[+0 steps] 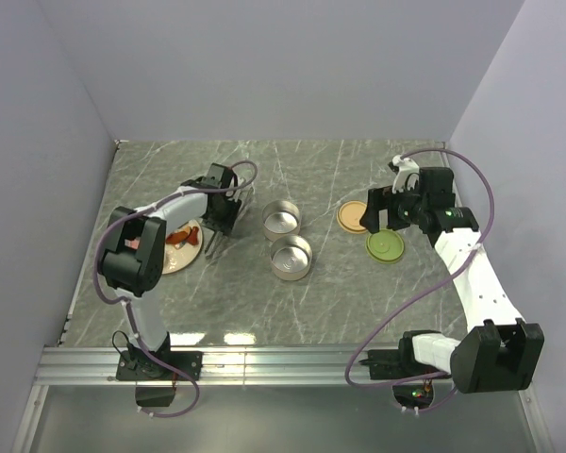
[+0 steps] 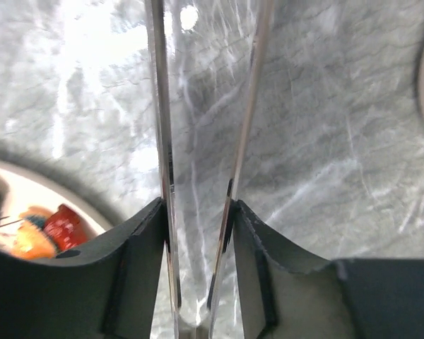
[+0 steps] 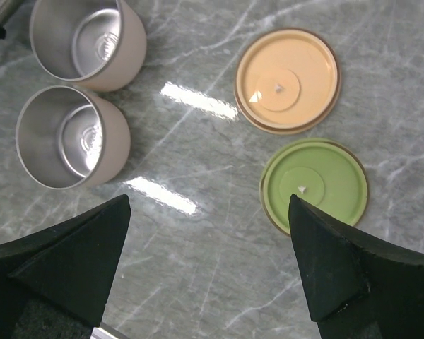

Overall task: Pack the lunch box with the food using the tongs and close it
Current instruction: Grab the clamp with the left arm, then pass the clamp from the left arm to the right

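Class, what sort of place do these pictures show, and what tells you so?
Most likely a robotics lab test cell: two white-and-black robot arms bolted to a metal rail, a grey marble-patterned tabletop, and plain pale walls boxing it in.

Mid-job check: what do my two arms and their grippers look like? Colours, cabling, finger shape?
The left arm and right arm both have white links joined by chunky black housings. A purple cable loops along each. The left gripper and right gripper have matte black, wedge-shaped fingers. No printed markings are readable.
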Tool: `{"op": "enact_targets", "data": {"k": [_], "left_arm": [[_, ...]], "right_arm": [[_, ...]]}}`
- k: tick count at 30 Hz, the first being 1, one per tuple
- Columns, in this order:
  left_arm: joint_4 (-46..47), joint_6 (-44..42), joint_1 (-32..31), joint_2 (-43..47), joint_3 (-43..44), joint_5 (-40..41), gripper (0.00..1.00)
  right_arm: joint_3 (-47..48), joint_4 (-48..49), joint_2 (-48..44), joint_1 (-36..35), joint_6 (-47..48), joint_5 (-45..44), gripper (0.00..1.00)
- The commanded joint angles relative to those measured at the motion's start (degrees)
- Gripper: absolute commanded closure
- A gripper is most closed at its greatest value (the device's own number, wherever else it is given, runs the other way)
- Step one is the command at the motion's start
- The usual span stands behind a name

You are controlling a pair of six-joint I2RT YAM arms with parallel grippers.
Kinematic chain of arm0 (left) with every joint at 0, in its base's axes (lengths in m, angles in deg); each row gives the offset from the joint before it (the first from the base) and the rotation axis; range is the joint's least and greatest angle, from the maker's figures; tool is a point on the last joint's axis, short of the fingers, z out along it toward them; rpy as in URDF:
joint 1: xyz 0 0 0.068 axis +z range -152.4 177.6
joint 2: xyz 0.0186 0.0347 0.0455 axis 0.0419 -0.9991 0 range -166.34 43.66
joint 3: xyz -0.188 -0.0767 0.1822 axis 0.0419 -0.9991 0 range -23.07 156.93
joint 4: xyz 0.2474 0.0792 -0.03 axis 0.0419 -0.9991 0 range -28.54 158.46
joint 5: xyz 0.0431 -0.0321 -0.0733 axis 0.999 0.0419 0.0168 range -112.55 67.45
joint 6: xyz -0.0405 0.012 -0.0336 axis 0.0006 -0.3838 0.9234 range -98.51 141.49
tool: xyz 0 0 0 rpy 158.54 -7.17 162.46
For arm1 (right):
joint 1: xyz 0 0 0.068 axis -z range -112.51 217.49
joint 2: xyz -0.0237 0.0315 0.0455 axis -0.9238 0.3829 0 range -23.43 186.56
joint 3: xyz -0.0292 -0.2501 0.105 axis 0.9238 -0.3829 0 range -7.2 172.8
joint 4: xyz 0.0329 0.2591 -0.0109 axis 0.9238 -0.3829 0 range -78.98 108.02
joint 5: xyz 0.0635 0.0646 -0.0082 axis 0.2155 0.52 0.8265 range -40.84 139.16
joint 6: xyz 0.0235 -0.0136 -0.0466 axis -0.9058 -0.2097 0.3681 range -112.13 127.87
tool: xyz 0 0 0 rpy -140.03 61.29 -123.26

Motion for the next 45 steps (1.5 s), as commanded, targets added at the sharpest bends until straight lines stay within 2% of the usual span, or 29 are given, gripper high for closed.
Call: {"op": "enact_targets", "data": {"k": [1,14,20,26,36,41,45], "left_arm": [[-1.03,0.18,0.54,5.02,3.58,0.62,0.55],[-3.41,1.76,0.89,11.44,6.48,-1.75,0.61],[-3.85,2.9,1.07,13.9,7.98,-3.86,0.63],[-1.66,4.48,1.07,18.64,8.24,-7.02,0.64],[8.27,3.96,1.07,31.64,3.68,-11.16,0.64],[10.39,2.55,0.81,34.37,2.53,-12.56,0.65],[10.92,1.94,0.02,35.6,2.44,-12.65,0.66]], "right_arm": [[3.47,2.77,0.83,0.24,-2.36,4.17,0.0],[2.85,15.86,3.37,-0.11,-18.09,13.58,0.0],[4.08,21.84,6.88,-2.74,-25.91,16.57,0.0],[5.66,27.11,10.66,-7.13,-33.21,16.58,0.0],[15.07,32.63,19.46,-15.39,-52.61,15.26,0.0],[15.07,41.68,20.69,-21.02,-58.43,11.22,0.0],[18.4,44.08,23.24,-24.62,-61.59,7.36,0.0]]}}
